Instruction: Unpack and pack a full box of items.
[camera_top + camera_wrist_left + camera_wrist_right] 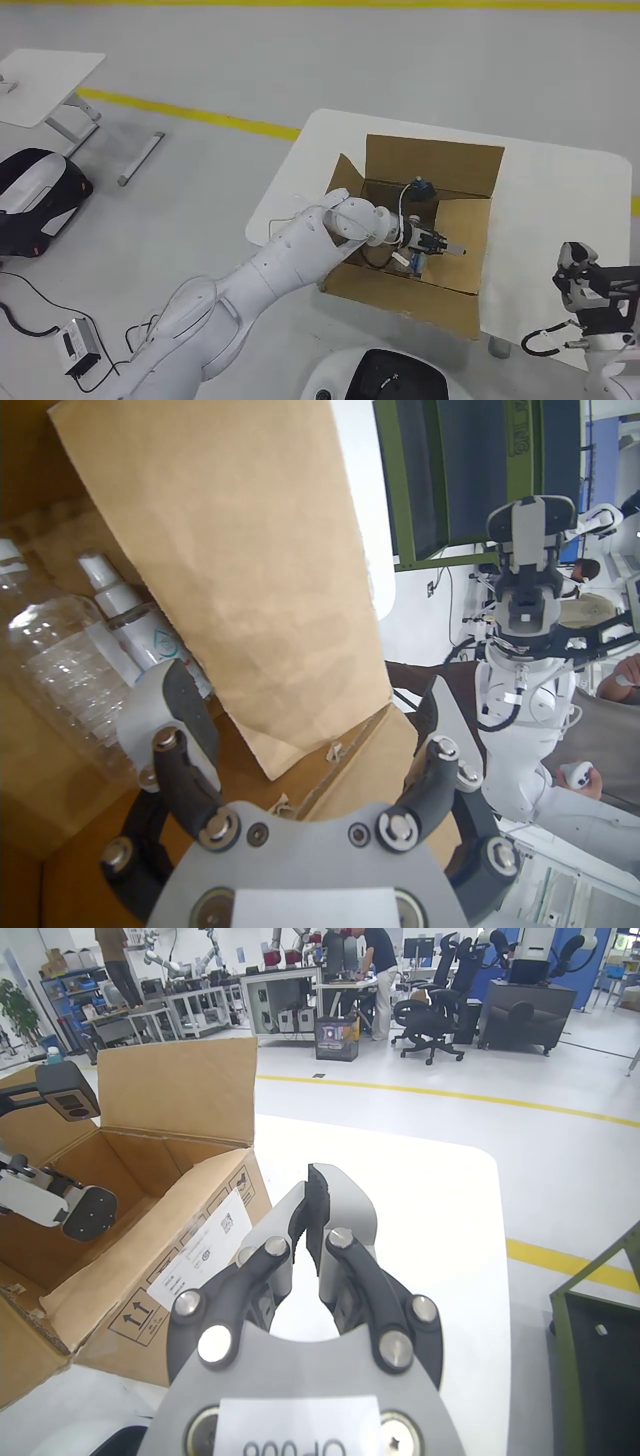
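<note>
- The box (432, 160) stands open on the counter (570, 190) with its flaps up. 2 things lie inside it, touching side by side against a wall: a clear bottle (55, 660) and a spray bottle (130, 615).
- The left arm (300, 250) reaches into the box. Its jaws are released and spread wide, holding nothing, with 1 pad just beside the spray bottle.
- The right jaws are clenched on nothing, outside the box and well apart from it.
- The clear bottle looks like thin ribbed plastic, so likely light, slick and easy to crush. I cannot tell whether it holds liquid. A gentle hold round the ribbed middle seems safest.
- The spray bottle looks small, stiff and smooth. The body is the better place to grip, not the nozzle.
- A flap (240, 575) hangs close in front of the left jaws. Being bendy cardboard, it could snag on a lift out of the box.
- The counter is white and smooth, with bare room beside the box for setting things down.
- Behind the box lie a grey floor with yellow lines, workbenches and chairs.
</note>
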